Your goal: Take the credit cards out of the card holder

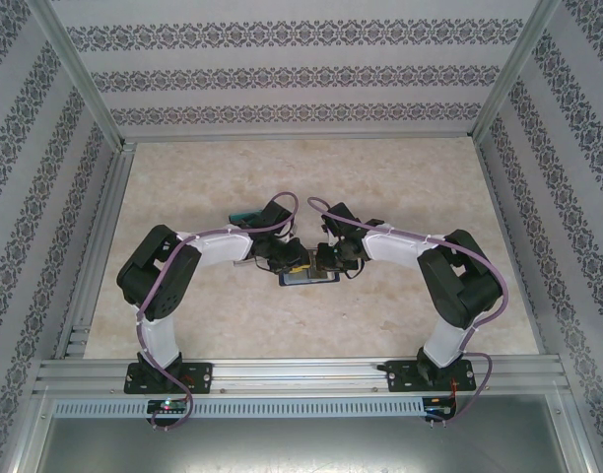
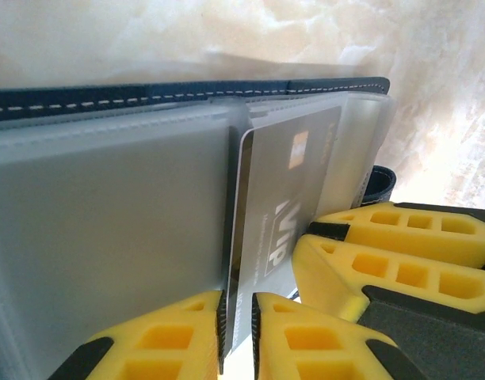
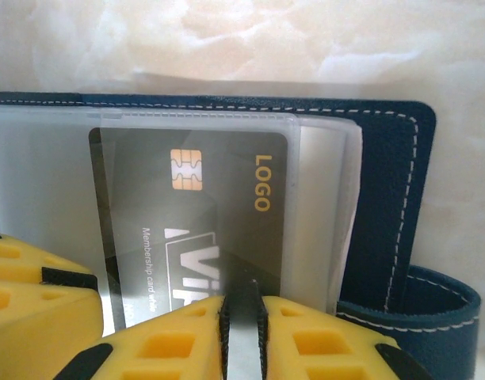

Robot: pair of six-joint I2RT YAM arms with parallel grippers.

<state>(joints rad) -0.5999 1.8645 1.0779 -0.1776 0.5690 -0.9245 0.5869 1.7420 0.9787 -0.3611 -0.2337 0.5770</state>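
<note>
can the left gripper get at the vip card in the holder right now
Likely yes: the left gripper is part open around the near edge of the VIP card; the right gripper seems to clamp the card holder alongside, not blocking.

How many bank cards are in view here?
2. A dark VIP card sits in the holder, between the left claw's open fingers; what looks like a teal card lies on the table beyond it. More may hide inside.

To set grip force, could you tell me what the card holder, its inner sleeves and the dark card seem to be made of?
Card holder: navy leather or imitation, matte, white stitching. Inner sleeves: soft frosted plastic, translucent; the card shows through. Card: apparently stiff plastic, printed gold chip and lettering.
</note>
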